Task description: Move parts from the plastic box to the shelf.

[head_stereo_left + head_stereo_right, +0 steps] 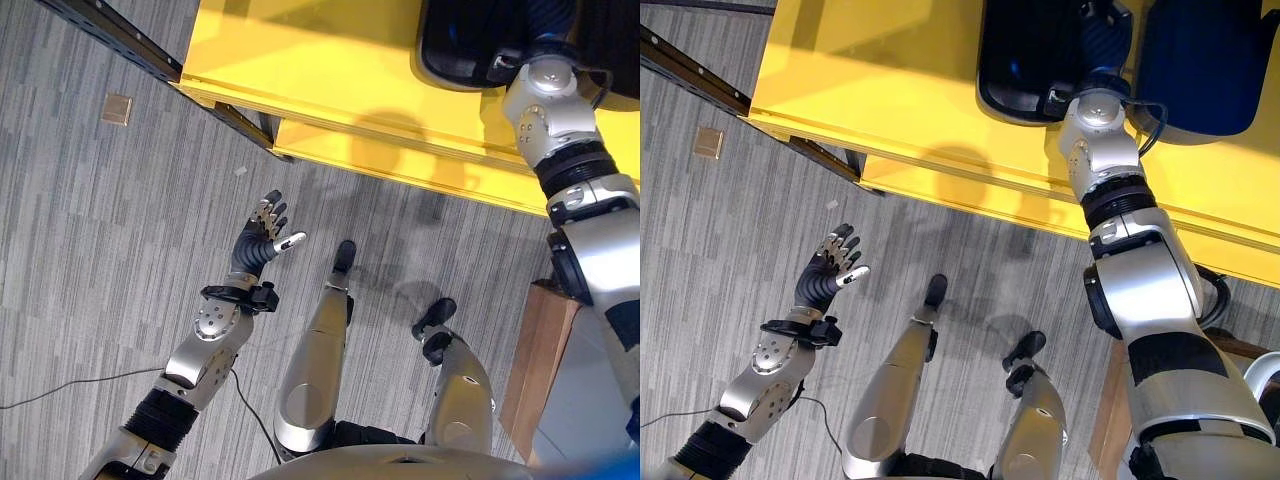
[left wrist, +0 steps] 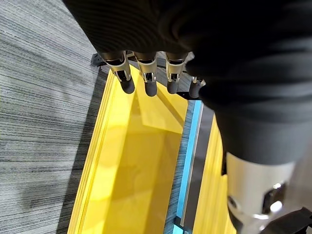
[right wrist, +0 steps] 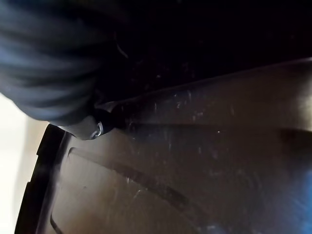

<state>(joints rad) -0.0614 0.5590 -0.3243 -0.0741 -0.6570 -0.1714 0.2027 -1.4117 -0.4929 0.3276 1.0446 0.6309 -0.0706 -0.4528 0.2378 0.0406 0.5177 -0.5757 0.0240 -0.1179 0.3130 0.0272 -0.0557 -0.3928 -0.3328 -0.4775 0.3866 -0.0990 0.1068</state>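
two dark plastic boxes (image 1: 1040, 60) sit side by side on the yellow table (image 1: 890, 90), one black and one dark blue (image 1: 1200, 70), and whatever parts they hold cannot be made out from above; the inside of the black one is just dark, scuffed plastic in the right wrist view. no part can be picked out there, so where the parts lie inside is a guess.

the right hand (image 1: 1102, 40) is down inside the black box, the arm reaching straight forward over the table edge. its fingers are hidden in the box and lost in the dark close up, so i cannot tell whether they hold anything, though they are nearly closed.

the left hand (image 1: 268, 232) hangs out over the grey carpet floor (image 1: 90, 220), well short of the table and apart from it, with its fingers (image 2: 148, 87) straight and relaxed and nothing in them. it looks parked out of the way, probably for balance while the other arm leans in.

no shelf can be named for sure; a dark rail (image 1: 110, 35) runs off the table's far left corner and a second yellow surface (image 2: 217, 190) lies beyond a blue-edged gap in the left wrist view, which may be part of it. a brown wooden block (image 1: 535, 360) stands on the floor by the right side, and a small tan square (image 1: 117, 108) lies on the carpet off to the left.

judging from this, the task is at the placing step, with letting go yet to do.
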